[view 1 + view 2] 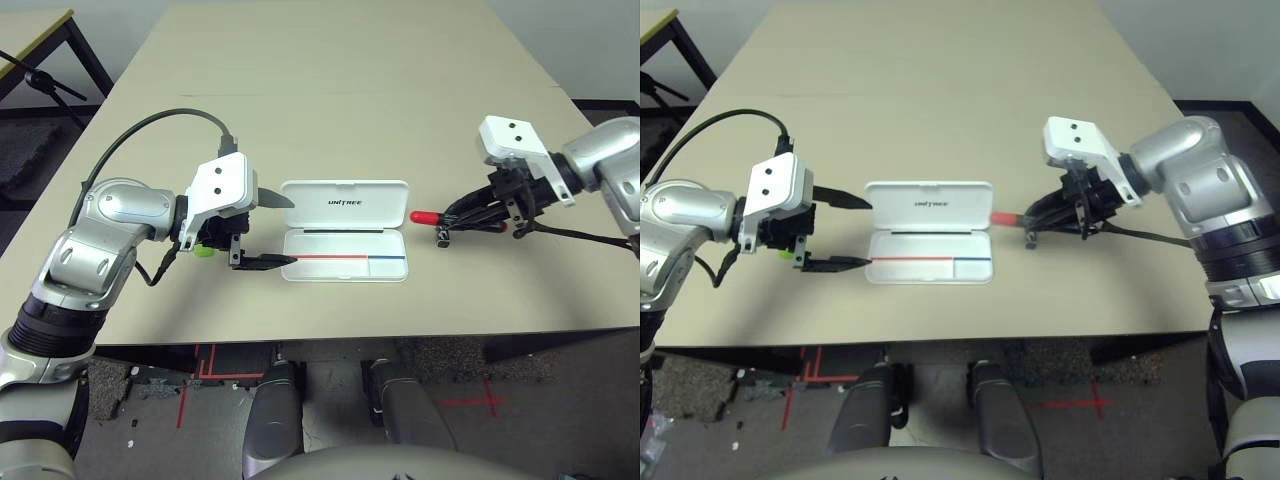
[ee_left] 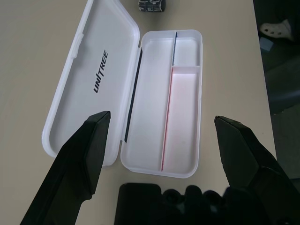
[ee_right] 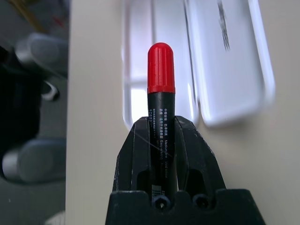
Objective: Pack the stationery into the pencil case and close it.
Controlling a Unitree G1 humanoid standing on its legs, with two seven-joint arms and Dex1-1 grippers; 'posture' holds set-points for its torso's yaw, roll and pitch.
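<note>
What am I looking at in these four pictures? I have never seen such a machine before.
It is a humanoid robot with two arms at a table. Two pictures come from cameras in its head, looking down. The other two come from a camera on each wrist. On the table lies an open white pencil case, its tray holding nothing. The left gripper hangs at one end of the case, fingers wide apart. The right gripper is shut on a marker with a red cap, pointing at the case. A small green thing lies by the left gripper.
</note>
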